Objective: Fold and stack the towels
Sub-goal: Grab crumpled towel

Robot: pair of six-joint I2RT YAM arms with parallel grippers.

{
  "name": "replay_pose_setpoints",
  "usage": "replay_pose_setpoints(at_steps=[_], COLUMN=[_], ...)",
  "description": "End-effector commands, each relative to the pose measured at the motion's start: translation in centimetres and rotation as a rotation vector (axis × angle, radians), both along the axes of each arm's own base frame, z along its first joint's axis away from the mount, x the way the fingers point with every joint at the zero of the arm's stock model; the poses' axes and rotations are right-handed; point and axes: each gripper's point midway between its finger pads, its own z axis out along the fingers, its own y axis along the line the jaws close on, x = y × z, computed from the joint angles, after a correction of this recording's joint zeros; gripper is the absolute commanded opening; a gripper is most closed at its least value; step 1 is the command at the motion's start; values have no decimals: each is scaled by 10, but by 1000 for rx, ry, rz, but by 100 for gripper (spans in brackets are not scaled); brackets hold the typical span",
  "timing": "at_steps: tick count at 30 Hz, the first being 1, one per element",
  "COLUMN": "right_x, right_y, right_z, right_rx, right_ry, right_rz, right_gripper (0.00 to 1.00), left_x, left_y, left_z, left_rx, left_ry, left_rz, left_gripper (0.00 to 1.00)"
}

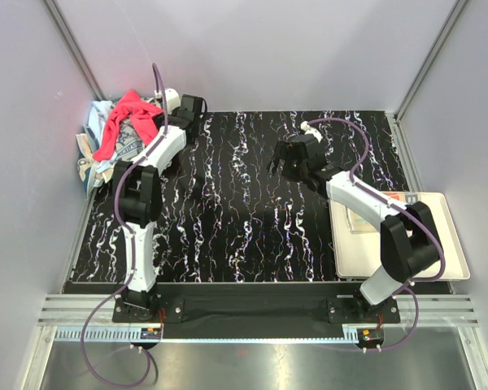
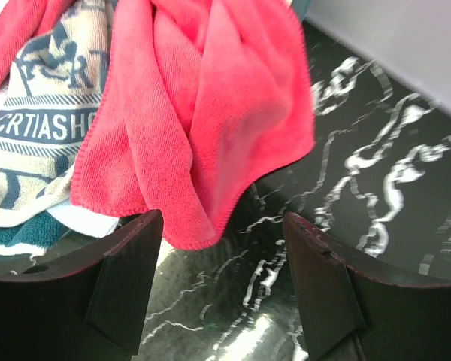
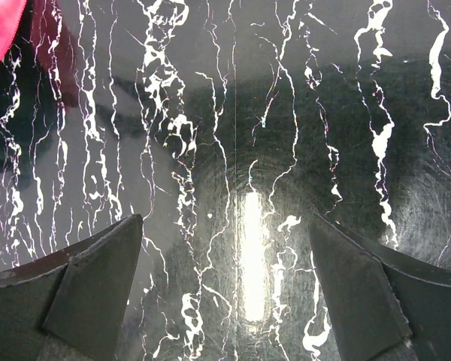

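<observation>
1. Nearest you, both arms rise from their bases at the near edge of the black marbled table (image 1: 228,227). The right arm bends inward past the cream tray (image 1: 451,244) at the table's right side. Something pale lies on that tray, partly behind the arm, and I can't tell what it is.
2. Further out, the right gripper (image 3: 225,248) hovers over bare table near the middle and points downward. Its fingers are spread wide with nothing between them. It is well placed to take a second corner once a towel is laid out.
3. The left arm is stretched toward the far-left corner, with its wrist low and aimed at the pile. The left gripper (image 2: 222,241) is partly open and holds nothing. The lower hem of the pink-red towel (image 2: 210,113) hangs just beyond the gap and close to one finger. I can't tell whether it touches that finger.
4. The step in hand looks like taking that pink-red towel, since it lies on top. Ease forward and low so the hem sits well between the fingers. Close on a single edge or corner, not on a bunched fold.
5. Farthest away, the pile sits against the corner walls. The pink-red towel drapes over a pale towel with dark-blue lettering (image 2: 45,128), and a light blue towel (image 1: 102,111) lies beneath. Lift before you pull toward the open centre, or the lower towels may drag along.
</observation>
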Motion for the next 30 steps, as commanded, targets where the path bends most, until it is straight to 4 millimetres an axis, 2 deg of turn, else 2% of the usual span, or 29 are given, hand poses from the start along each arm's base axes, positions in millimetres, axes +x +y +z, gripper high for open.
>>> replay_pose_setpoints(at_steps=[1, 8, 15, 21, 30], right_x=[11, 12, 12, 13, 14], right_y=[11, 14, 16, 16, 16], right_z=[19, 8, -1, -3, -7], right_rx=[26, 19, 14, 10, 0], right_ry=[-55, -34, -14, -11, -2], right_rz=[26, 31, 37, 42, 44], right_gripper=[98, 97, 97, 96, 96], left_x=[2, -5, -2, 6, 7], left_y=[18, 25, 30, 29, 29], left_z=[11, -3, -20, -22, -31], left_rx=[52, 48, 57, 59, 52], left_ry=[16, 30, 61, 61, 78], left_rz=[41, 67, 67, 50, 62], left_gripper=[70, 70, 69, 61, 61])
